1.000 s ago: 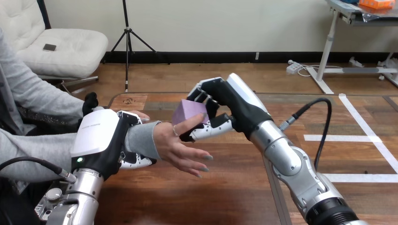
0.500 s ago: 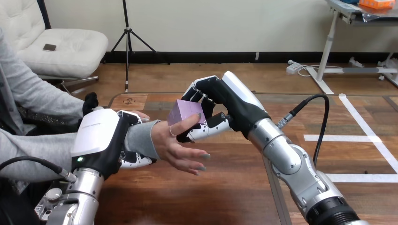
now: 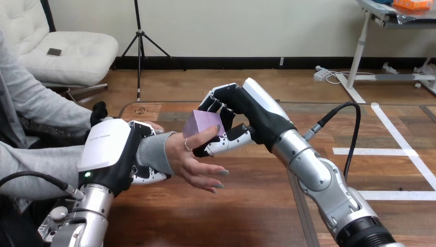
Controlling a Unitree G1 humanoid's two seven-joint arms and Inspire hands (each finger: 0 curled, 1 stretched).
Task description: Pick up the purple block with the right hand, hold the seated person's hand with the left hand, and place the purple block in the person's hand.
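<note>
My right hand (image 3: 252,116) is shut on the purple block (image 3: 201,123), holding it above the table just over the person's hand (image 3: 194,160). That hand lies back up with a finger raised against the block's front. My left hand (image 3: 114,154) is shut on the person's wrist, its fingers curled round the grey sleeve (image 3: 152,153) from the near side. The block sits between my right fingers above and my thumb below.
The wooden table (image 3: 226,216) spreads below both hands. A black cable (image 3: 342,134) loops from my right forearm. The person's other arm in a grey sleeve (image 3: 46,110) rests at the left edge.
My right hand still holds the purple block in much the same place. The left hand keeps its hold on the wrist.
</note>
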